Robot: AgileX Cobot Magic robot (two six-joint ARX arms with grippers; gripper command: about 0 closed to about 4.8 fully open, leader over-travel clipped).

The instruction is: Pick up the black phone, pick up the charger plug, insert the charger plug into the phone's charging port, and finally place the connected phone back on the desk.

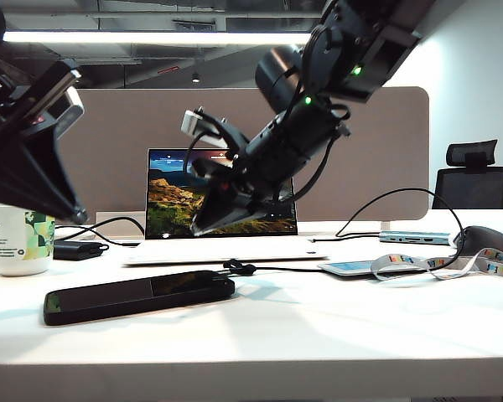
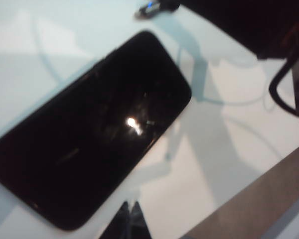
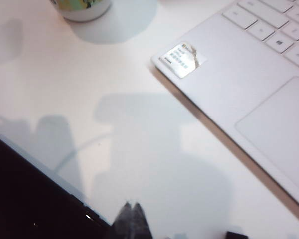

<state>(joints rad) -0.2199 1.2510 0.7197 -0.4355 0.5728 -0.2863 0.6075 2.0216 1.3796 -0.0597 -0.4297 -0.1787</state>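
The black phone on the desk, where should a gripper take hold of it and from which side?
Grip the black phone across its two long edges near the middle, coming straight down. It lies flat, screen up, on the desk, so only the thin sides offer purchase. The left gripper, shut, hangs over it; the right gripper, also shut, hangs beside it.

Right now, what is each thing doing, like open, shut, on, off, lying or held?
Glossy black slab phone: lying flat on the white desk, screen dark, held by nothing.
Silver-tipped charger plug: lying on the desk by the phone's end; whether plugged in, unclear.
White laptop: open, screen lit.
Thin pale phone: flat, screen lit.
Left claw: shut, empty, above the phone.
Right claw: shut, empty, raised before the laptop.
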